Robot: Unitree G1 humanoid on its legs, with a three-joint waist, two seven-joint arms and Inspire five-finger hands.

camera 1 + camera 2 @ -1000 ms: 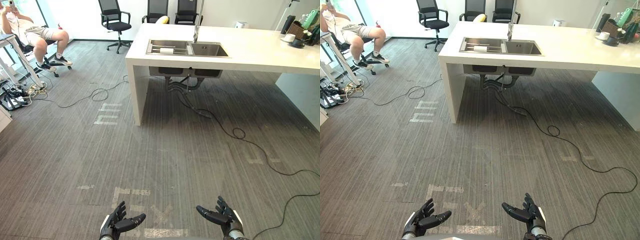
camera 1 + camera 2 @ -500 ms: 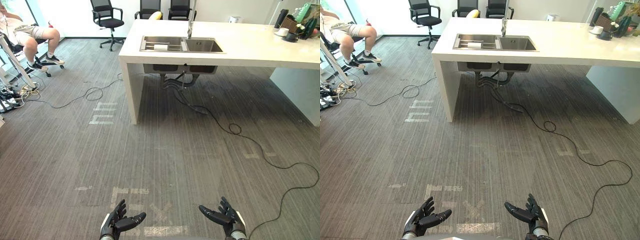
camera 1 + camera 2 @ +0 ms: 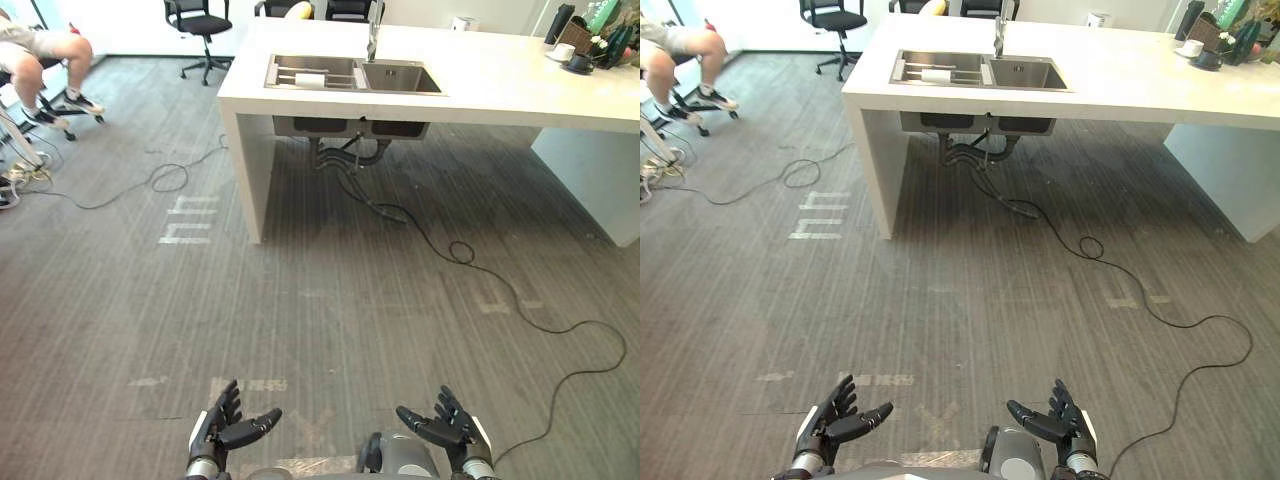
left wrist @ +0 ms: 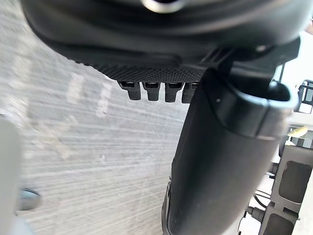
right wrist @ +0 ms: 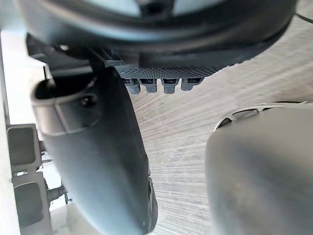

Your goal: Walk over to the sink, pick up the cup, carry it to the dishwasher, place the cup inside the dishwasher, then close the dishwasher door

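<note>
Grey carpet [image 3: 300, 300] separates the left hand [image 3: 222, 432] and right hand [image 3: 447, 430], both splayed and empty, from the sink [image 3: 400, 78] at 12 o'clock. A white cup [image 3: 310, 79] appears to lie on its rack [image 3: 285, 75]. Risk: veering toward 11 o'clock clips the counter panel [image 3: 243, 170]; the cup may roll when touched.

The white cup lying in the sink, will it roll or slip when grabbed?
Probably apt to roll: the cup seems to lie on its side across the rack bars in the sink. It looks small beside the basin, so likely light.
</note>
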